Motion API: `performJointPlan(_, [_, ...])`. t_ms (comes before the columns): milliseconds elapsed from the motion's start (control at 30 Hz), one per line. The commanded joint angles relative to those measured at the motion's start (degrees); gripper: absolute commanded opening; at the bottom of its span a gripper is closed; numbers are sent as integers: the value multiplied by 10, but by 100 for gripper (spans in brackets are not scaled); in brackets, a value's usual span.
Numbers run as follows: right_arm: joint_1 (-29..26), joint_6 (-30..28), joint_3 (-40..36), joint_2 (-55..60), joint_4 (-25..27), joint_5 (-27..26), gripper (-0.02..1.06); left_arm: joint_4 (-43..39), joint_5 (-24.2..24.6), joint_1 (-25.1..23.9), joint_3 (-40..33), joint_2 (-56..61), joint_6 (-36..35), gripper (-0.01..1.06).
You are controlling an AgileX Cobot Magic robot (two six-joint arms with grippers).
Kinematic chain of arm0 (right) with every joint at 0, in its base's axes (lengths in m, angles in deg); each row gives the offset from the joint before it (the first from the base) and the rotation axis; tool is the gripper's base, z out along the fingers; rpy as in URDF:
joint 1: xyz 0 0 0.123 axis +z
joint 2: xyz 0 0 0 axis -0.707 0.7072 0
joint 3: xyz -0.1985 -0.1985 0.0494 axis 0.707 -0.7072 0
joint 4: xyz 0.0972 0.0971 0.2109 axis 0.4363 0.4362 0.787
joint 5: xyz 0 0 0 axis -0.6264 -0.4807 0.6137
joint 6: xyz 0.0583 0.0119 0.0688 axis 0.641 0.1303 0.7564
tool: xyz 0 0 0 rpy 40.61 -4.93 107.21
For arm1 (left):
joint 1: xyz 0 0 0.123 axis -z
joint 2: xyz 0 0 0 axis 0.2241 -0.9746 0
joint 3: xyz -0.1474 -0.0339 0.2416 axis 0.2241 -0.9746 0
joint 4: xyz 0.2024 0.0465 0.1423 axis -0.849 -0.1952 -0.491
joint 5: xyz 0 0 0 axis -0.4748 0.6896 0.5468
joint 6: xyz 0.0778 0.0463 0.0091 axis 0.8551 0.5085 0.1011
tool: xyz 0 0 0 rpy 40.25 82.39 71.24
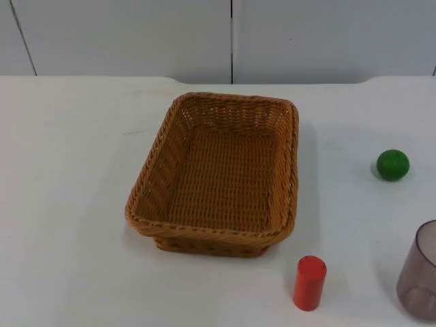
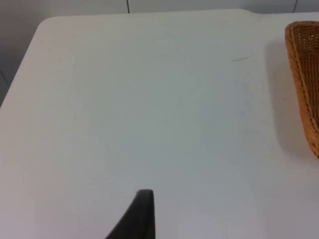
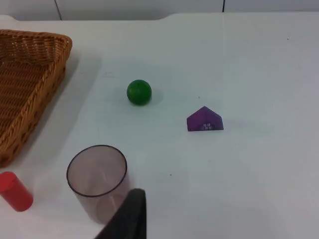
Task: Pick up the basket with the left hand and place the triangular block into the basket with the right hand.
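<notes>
The triangular block (image 3: 205, 120), a small purple prism, lies on the white table (image 1: 68, 204) in the right wrist view, flat on one face with its ridge upward and its long axis running roughly nine to three o'clock. From the right gripper (image 3: 130, 211), whose one visible black fingertip stands near the camera, the block lies toward one o'clock, well apart, with bare table between; whether that gripper is wide or narrow I cannot tell. The right arm is plainly the nearer one to the block, so the reach looks like a forward move slightly rightward. Just ahead of that fingertip stands a clear smoky cup (image 3: 97, 179), apparently empty, which the arm would do well to skirt. A green ball (image 3: 139, 92) sits toward twelve o'clock, beside the block at its ten o'clock. A red cylinder (image 1: 309, 282) stands upright just off the basket's near right corner. The wicker basket (image 1: 163, 136) rests mid-table, empty, not yet lifted. The left gripper (image 2: 142, 214) hangs over bare table with the basket's rim toward two o'clock, well apart; its opening I cannot tell either.
</notes>
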State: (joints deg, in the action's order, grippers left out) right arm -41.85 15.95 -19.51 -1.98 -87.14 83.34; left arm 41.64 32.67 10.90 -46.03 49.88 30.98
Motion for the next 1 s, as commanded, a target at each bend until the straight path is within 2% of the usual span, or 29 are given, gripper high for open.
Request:
performJointPlan(0, [-4,-12,2,-2,6,-3,105,2,-1,3,-2,3,-3,105])
performJointPlan(233, [-4,-32,64,60,18,-12,105,29,-29,3,45,-54,-12,105])
performJointPlan(400, [-4,-32,115,193,17,-83,105,37,-69,3,109,-213,-12,105])
performJointPlan(433, [-4,-32,115,193,17,-83,105,37,-69,3,109,-213,-12,105])
performJointPlan(567, [-4,-32,133,313,18,-151,105,43,-96,3,137,-333,-9,105])
performJointPlan(700, [-4,-32,134,377,18,-175,105,48,-122,3,141,-405,-9,105])
performJointPlan(967, [-4,-41,134,470,18,-186,105,62,-152,3,141,-511,1,105])
